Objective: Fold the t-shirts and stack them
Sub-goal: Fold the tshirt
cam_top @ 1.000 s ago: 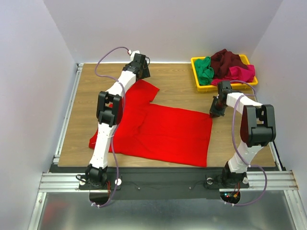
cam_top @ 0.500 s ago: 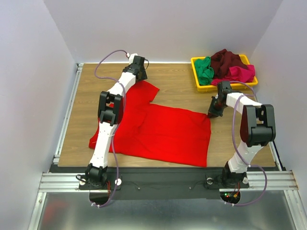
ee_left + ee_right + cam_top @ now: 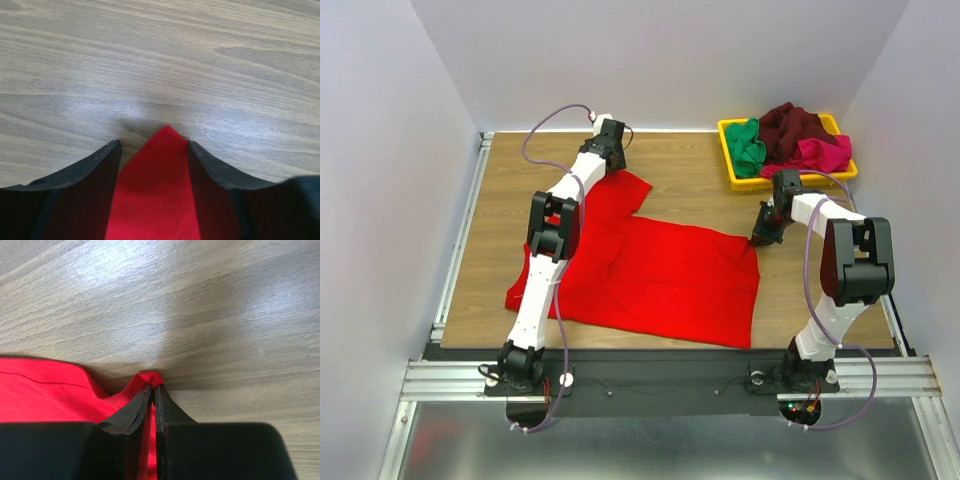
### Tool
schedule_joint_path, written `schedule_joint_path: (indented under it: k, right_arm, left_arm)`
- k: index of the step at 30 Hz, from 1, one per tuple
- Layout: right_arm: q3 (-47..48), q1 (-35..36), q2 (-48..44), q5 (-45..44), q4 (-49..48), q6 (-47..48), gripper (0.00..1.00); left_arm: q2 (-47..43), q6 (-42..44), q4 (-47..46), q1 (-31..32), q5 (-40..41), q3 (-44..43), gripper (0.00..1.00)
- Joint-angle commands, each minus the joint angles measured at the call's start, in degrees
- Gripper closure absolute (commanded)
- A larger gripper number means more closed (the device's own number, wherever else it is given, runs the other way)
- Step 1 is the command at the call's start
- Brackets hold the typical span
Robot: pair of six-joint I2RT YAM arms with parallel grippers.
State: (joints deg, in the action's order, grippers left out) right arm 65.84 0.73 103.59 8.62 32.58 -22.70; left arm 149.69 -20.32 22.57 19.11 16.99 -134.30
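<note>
The pale, wood-grained tabletop is seen from above, framed by metal rails and enclosed by plain whitish walls. Most of its middle is covered by the soft, bright red t-shirt, which is spread flat with a few shallow creases; one sleeve is stretched toward the far edge, left of centre, and the other lies toward the near left corner.

At the far right corner a yellow rectangular plastic tray is heaped with crumpled cloth: a green shirt at its left end, a dark maroon shirt on top, a magenta-pink shirt at its near right.

The left gripper is lowered over the tip of the far sleeve. Only its wrist view shows the detail: the black fingers are held apart, and the pointed red tip lies on the wood between them, not pinched.

The right gripper is set at the cloth's far right corner. Its wrist view shows what is lost from above: the jaws are almost together, and a small raised fold of red cloth is clamped between them, just above the wood.
</note>
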Motion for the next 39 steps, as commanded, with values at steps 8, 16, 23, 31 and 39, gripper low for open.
schedule_joint_path:
  k: [8, 16, 23, 31, 39]
  right_arm:
    - [-0.8, 0.3, 0.3, 1.2, 0.4, -0.3, 0.9]
    - [-0.9, 0.4, 0.0, 0.7, 0.4, -0.2, 0.93]
    - [-0.5, 0.3, -2.8, -1.8, 0.8, -0.2, 1.0]
    - [-0.6, 0.4, -9.8, -6.4, 2.4, -0.1, 1.0]
    - [-1.0, 0.4, -13.5, -3.5, 5.7, 3.1, 1.0]
  left_arm:
    - [0.5, 3.3, 4.1, 1.3, 2.3, 0.5, 0.54]
    - [-0.4, 4.0, 3.0, 1.2, 1.5, 1.9, 0.89]
    - [-3.4, 1.7, 1.3, 0.1, 0.3, 2.1, 1.0]
    - [-13.3, -2.6, -6.8, -4.3, -6.7, 11.4, 1.0]
    - [-18.9, -0.2, -8.8, -5.1, -11.6, 16.4, 1.0]
